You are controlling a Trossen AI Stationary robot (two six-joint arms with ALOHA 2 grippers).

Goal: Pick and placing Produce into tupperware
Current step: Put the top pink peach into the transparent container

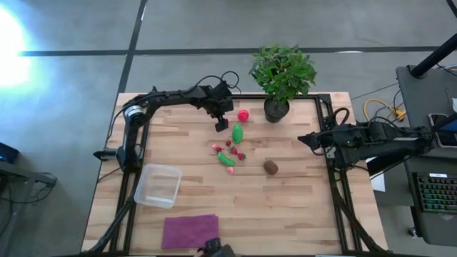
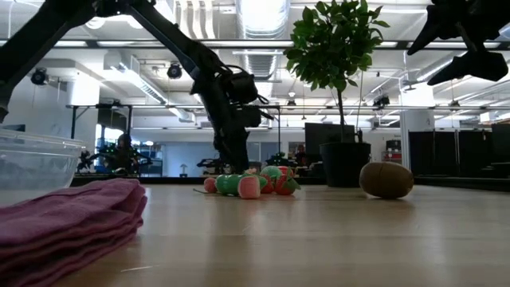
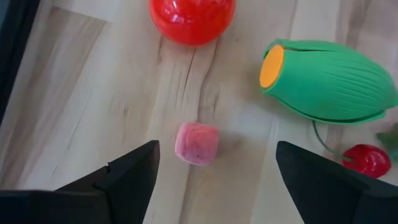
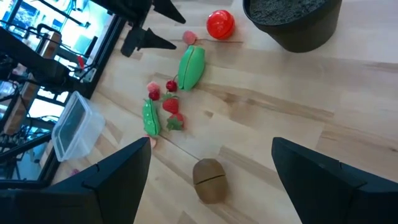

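The produce lies mid-table: a red ball (image 1: 243, 115), a green oval piece (image 1: 237, 133), a long green pod (image 1: 226, 160), small red and pink bits (image 1: 234, 151) and a brown kiwi (image 1: 270, 167). My left gripper (image 1: 221, 125) hangs open at the far side of the cluster. Its fingers stand on either side of a small pink piece (image 3: 196, 143) on the wood, apart from it. The red ball (image 3: 191, 18) and the green oval (image 3: 329, 79) lie just beyond. The clear tupperware (image 1: 158, 185) stands at the near left. My right gripper (image 1: 303, 139) waits open at the table's right edge, raised.
A potted plant (image 1: 282, 78) stands at the far edge, right of the red ball. A folded purple cloth (image 1: 190, 230) lies at the near edge, beside the tupperware. Bare wood stretches between the produce and the tupperware, and around the kiwi (image 4: 209, 179).
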